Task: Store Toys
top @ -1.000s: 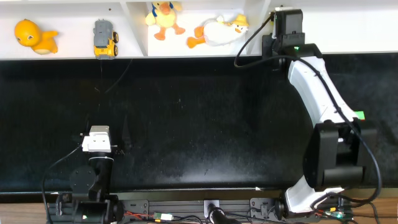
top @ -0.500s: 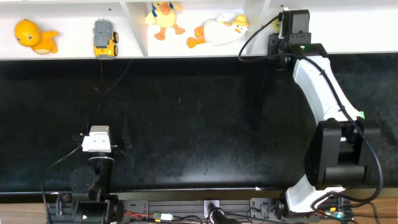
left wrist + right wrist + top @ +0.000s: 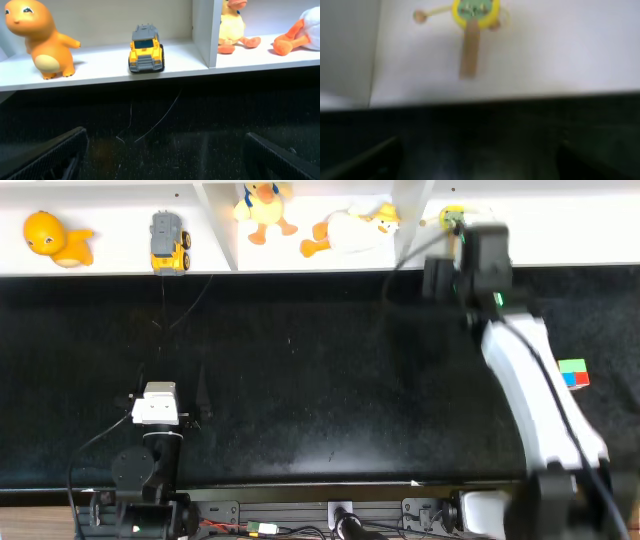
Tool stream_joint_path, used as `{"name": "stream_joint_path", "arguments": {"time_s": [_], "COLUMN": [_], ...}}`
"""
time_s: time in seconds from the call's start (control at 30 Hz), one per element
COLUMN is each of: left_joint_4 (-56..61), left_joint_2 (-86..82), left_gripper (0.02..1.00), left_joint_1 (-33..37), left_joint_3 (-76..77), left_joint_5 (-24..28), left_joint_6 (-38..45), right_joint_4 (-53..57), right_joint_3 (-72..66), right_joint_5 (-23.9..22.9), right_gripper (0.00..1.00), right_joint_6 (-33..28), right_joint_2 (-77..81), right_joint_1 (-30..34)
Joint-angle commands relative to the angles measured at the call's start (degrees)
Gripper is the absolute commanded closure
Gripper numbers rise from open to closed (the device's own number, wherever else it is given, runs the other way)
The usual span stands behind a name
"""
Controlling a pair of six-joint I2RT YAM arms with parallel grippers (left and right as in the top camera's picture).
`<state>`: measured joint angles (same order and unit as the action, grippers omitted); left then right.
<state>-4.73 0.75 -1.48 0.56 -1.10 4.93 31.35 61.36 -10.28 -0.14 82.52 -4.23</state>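
Top view: rattle near shelf edge

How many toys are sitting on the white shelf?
5: an orange dinosaur leftmost, a yellow truck beside it, a yellow duck and a white duck in the middle bay, a small rattle rightmost. The right arm may hide more.

The black worktop offers a broad path to the white shelf; a coloured cube lies on its right side. Dividers wall compartments partly filled by an orange dinosaur, yellow truck, plush duck and rattle drum.
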Motion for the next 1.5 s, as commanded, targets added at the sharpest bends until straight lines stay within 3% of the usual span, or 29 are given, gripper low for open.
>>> {"name": "stream_joint_path", "arguments": {"time_s": [0.03,0.3,0.63,0.8,0.87,1.03,1.2,1.3,1.5], "left_joint_4": [-0.1,-0.1,-0.1,-0.1,-0.1,-0.1,-0.1,-0.1,-0.1], "left_joint_2": [-0.6,-0.6,-0.6,-0.6,-0.6,-0.6,-0.6,-0.6,-0.6], "left_gripper": [0.02,0.023,0.02,0.02,0.02,0.023,0.02,0.02,0.02], "left_joint_1": [0.3,0.3,0.3,0.3,0.3,0.3,0.3,0.3,0.3], "left_joint_3": [-0.1,-0.1,-0.1,-0.1,-0.1,-0.1,-0.1,-0.1,-0.1], "left_joint_5": [0.4,0.4,0.4,0.4,0.4,0.4,0.4,0.4,0.4], "left_joint_6": [1.0,1.1,1.0,1.0,1.1,1.0,1.0,1.1,1.0], "right_joint_4": [4.6,20.9,14.6,16.0,17.0,17.7,20.0,21.4,22.8], "right_joint_3": [-8.1,-10.3,-11.0,-11.1,-11.1,-11.1,-11.1,-10.6,-6.0], "right_joint_5": [0.2,0.2,0.9,1.1,3.4,12.4,16.5,20.7,26.2], "right_gripper": [0.005,0.007,0.003,0.016,0.08,0.097,0.112,0.108,0.112], "right_joint_6": [0.2,0.2,-0.4,-14.7,-23.2,-42.0,-57.0,-59.7,-59.7], "right_joint_2": [-11.7,-19.4,-19.3,-19.3,-19.3,-19.2,-17.4,-13.4,-2.6], "right_joint_1": [-0.3,-0.2,0.3,12.8,20.5,42.1,55.8,59.8,60.3]}}
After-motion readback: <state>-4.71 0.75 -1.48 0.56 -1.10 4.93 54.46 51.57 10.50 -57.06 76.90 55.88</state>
